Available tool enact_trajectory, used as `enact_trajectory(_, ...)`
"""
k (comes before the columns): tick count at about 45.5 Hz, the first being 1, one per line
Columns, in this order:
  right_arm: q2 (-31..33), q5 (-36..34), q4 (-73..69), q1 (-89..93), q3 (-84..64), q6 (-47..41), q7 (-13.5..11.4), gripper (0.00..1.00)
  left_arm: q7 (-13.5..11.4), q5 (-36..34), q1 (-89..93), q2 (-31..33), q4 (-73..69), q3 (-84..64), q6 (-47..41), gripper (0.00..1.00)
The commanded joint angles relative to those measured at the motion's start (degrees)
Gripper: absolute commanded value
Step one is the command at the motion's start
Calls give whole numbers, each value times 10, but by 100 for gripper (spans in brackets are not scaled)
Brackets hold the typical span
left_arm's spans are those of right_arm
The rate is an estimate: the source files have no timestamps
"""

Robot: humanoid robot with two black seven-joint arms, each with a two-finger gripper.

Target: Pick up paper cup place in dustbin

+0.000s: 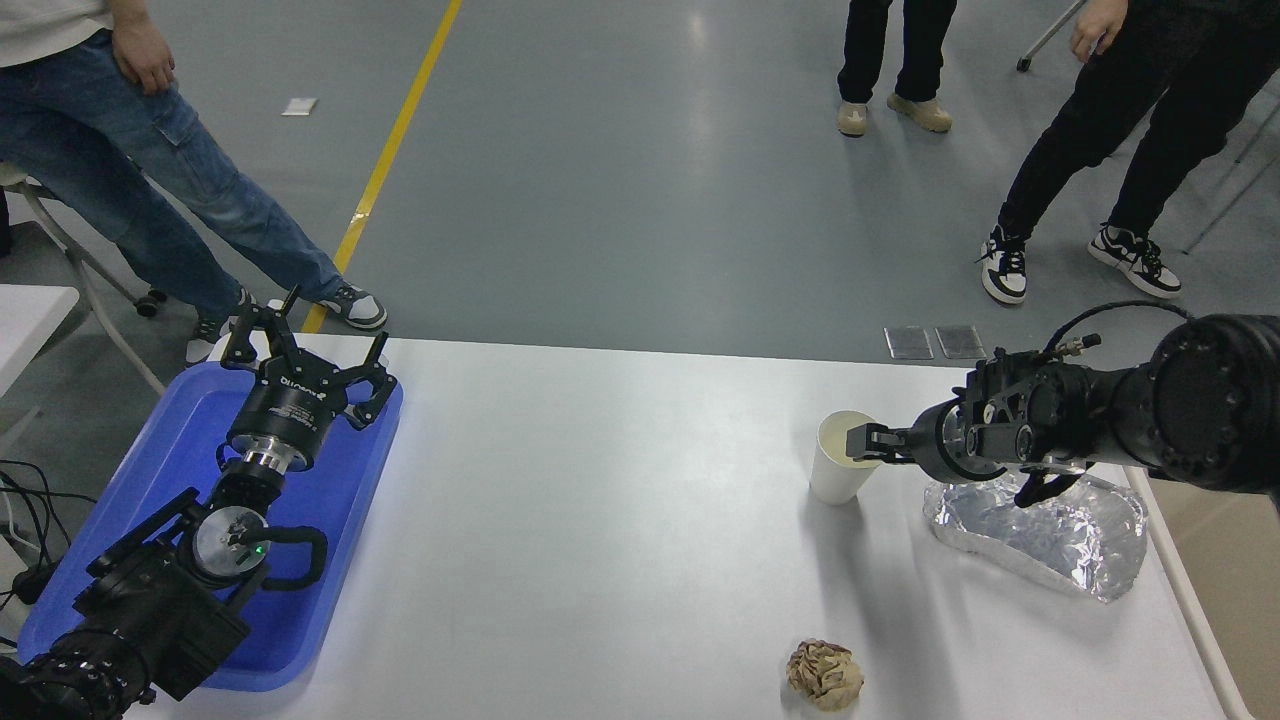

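Reaching in from the right, your right gripper (868, 442) sits at the rim of the small white tapered paper cup (840, 462), upright just left of the fingers; whether they pinch it, I cannot tell. The beige rectangular dustbin (1215, 545) waits beyond the table's right edge, crumpled foil wrapper (1040, 530) between.

right gripper (866, 443) reaches into the upright paper cup (840, 462) beside crumpled foil (1040, 525) on the table (600, 520).
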State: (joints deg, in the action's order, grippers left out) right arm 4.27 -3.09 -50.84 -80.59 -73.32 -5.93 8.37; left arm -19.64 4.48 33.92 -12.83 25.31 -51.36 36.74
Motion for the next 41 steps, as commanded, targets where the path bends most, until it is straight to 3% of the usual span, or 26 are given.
enact_trajectory(1,-7,-1,0,9,2,13,1,54,0,0,0,0,0,0,0,100)
enact_trajectory(6,-8,0,0,9,2,17,3,43,0,0,0,0,0,-1,0,100)
enact_trajectory(8,-8,2,0,9,2,20,4,33,0,0,0,0,0,-1,0,100)
enact_trajectory(11,-11,0,-2,8,2,19,4,7,0,0,0,0,0,0,0,100)
enact_trajectory(13,-11,0,-2,9,2,19,4,1,0,0,0,0,0,-1,0,100)
enact_trajectory(41,-8,11,-17,-45,-4,7,9,0,0,0,0,0,0,0,0,100)
